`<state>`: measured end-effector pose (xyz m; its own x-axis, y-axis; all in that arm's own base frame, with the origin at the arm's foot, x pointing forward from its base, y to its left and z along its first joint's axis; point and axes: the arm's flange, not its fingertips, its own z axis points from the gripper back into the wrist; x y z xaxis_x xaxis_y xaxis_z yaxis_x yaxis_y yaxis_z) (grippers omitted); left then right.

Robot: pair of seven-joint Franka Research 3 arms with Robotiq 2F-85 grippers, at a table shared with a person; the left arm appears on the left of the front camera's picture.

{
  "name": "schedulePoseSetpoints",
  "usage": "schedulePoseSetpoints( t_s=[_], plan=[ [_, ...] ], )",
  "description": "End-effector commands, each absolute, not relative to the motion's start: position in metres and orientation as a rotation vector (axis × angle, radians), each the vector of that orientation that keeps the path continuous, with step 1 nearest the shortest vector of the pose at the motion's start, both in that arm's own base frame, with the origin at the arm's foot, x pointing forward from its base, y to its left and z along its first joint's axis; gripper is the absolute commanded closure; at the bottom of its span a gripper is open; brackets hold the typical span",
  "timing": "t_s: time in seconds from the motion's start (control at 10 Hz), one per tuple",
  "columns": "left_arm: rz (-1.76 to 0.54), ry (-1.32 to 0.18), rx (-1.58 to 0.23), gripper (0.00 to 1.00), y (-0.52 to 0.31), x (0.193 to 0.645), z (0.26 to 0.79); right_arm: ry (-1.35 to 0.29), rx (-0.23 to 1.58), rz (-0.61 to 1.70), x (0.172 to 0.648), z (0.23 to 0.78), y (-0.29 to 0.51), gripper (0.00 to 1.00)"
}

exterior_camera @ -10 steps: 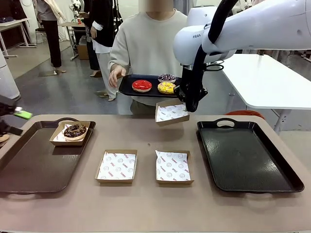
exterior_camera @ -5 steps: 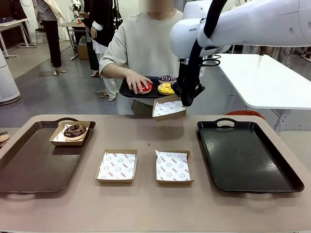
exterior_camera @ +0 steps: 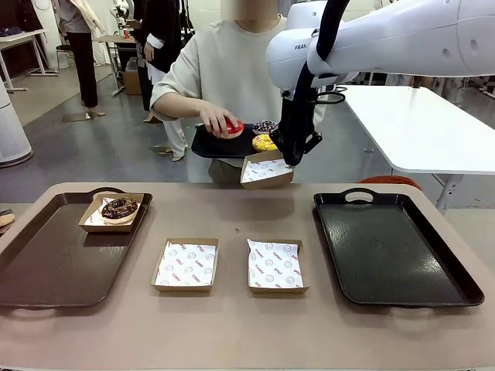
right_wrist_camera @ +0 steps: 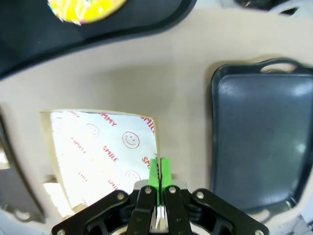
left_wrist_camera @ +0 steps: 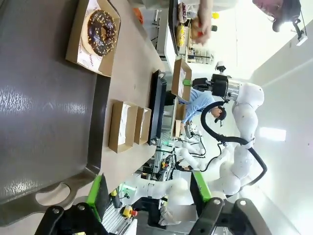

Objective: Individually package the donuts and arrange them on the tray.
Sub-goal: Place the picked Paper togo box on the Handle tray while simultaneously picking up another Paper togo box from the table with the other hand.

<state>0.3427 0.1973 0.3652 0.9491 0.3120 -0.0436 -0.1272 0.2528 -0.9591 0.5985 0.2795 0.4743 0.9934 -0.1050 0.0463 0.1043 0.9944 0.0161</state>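
Note:
My right gripper (exterior_camera: 292, 160) is shut on the rim of a paper-lined cardboard box (exterior_camera: 267, 170), holding it in the air just below the person's small black tray (exterior_camera: 207, 147). Its green pads (right_wrist_camera: 159, 169) pinch the box's edge (right_wrist_camera: 105, 147). The person's hand grips the red donut (exterior_camera: 233, 126) above that small tray. The yellow donut (exterior_camera: 264, 143) and the purple donut (exterior_camera: 266, 124) lie on it. The chocolate donut (exterior_camera: 119, 207) sits in a box on the brown left tray (exterior_camera: 54, 267). My left gripper (left_wrist_camera: 146, 193) hangs open over that tray, the chocolate donut (left_wrist_camera: 101, 32) farther ahead.
Two empty lined boxes (exterior_camera: 186, 264) (exterior_camera: 276, 265) rest mid-table. A black tray (exterior_camera: 394, 247) with nothing on it lies at the right. The person stands at the table's far edge. A white table stands behind at the right.
The person's hand reached onto the small tray, took the red donut and lifted it. My right gripper shifted the box slightly left and up. The left gripper left the front view's left edge.

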Motion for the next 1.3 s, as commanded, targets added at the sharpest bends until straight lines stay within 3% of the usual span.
schedulePoseSetpoints(
  t_s=[0.0,1.2],
  plan=[
    [0.295,-0.165,-1.281,0.12,0.1963,0.3414,0.3658,-0.049,0.019,-0.106,0.5931,0.4768,0.2790,1.00],
    [0.295,-0.165,-1.281,0.12,0.1963,0.3414,0.3658,-0.049,0.019,-0.106,0.5931,0.4768,0.2790,1.00]
  ],
)
